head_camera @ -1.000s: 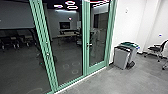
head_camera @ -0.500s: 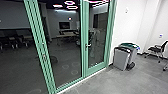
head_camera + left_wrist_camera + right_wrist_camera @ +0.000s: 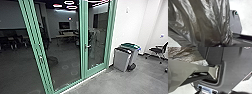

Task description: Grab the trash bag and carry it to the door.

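Note:
Dark, see-through plastic of the trash bag (image 3: pixel 205 22) spreads large in the left wrist view, its creases drawn together at my left gripper (image 3: pixel 222 44), which is shut on it. A wrinkled part of the same bag (image 3: pixel 186 54) shows beside the robot's own parts in the right wrist view. How my right gripper stands cannot be made out. Ahead in the head view, the glass door (image 3: pixel 96 69) with a green frame and a metal handle stands closed.
Two grey bins (image 3: pixel 121 60), one with a green top, stand by the white wall right of the door. Farther right is a black chair (image 3: pixel 157 50). Behind the glass are a table (image 3: pixel 66 35) and chairs.
The head view has shifted slightly: the left green frame post stands farther left, and the bins sit a little lower. The door stays closed.

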Robot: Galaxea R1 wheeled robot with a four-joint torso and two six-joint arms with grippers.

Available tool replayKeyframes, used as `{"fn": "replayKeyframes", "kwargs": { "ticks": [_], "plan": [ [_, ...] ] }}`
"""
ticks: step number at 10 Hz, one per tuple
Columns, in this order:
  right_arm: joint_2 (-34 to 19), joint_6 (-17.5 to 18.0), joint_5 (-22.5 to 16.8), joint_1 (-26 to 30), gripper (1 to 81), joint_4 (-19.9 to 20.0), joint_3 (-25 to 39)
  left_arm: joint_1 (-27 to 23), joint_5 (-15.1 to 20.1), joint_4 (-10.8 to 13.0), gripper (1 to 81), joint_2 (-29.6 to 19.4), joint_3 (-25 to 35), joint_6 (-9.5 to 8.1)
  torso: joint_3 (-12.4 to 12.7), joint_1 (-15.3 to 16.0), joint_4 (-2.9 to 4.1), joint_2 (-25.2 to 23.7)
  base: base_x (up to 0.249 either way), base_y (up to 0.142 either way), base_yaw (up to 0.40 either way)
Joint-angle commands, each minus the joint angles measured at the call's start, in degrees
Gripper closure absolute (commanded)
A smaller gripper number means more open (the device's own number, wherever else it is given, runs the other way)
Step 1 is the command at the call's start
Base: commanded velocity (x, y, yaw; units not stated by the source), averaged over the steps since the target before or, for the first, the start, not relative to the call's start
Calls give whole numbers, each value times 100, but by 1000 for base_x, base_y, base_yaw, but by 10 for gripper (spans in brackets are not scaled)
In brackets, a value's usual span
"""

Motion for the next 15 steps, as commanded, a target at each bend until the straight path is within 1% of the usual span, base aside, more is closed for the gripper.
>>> {"fn": "replayKeyframes", "kwargs": {
  "ticks": [1, 6, 15],
  "plan": [
    [4, -5, -337, 278, 10, -19, 56, -343, 339, 53, 811, 2, 40, 37, 0, 0, 0, 0, 153, 0, 0],
    [4, -5, -337, 287, 10, -19, 39, -343, 339, 53, 811, 11, 40, 37, 0, 2, 0, 2, 158, 0, 0],
    [12, -5, -329, 278, 10, -10, 30, -343, 339, 53, 811, 11, 40, 37, 0, 5, 0, 2, 160, -67, 0]
  ]
}}
